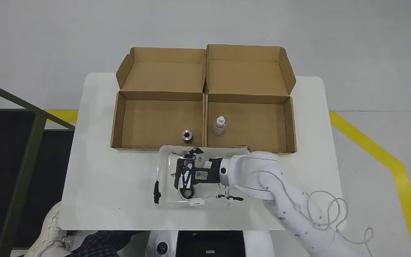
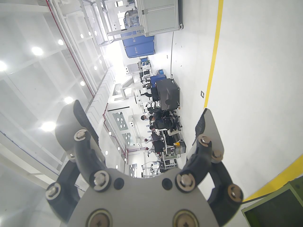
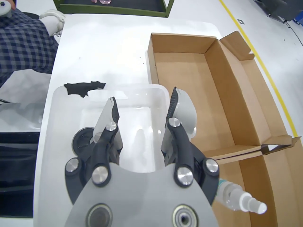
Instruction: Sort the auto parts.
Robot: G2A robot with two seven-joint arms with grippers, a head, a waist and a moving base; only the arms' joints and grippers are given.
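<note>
- The left tool [image 2: 142, 109] is off the surface and faces out into the room. Its jaws are wide apart with nothing between them, so I judge it is out of this step.
- A black scrap [image 1: 156, 191] with ragged edges lies at the left end of the clear bin [image 1: 167, 154], on or just over its rim; I cannot tell which.
- The left box [image 1: 148, 125] holds one metal ring [image 1: 186, 135] near its front wall, so sorting looks to be under way.
- The right tool [image 1: 180, 176] hangs over the bin and points toward the scrap. Its jaws are spread well apart and hold nothing; the right wrist view shows bare bin floor between them.
- A black disc [image 3: 80, 140] lies in the bin, just beside one finger [image 3: 111, 112] and partly hidden under it, not in the gap.
- The step in hand looks like picking the next part from the bin.
- For the disc, the next move calls for a sideways shift to centre it between the jaws, then lowering and closing. The low, flat shape may make the grip slip.
- Small dark bits [image 1: 228, 195] sit at the bin's front right; they are too small to name.
- The right box [image 1: 263, 125] holds a small bottle [image 1: 220, 124] upright by its left wall.
- Judged by kind, the disc likely belongs with the ring.
</note>
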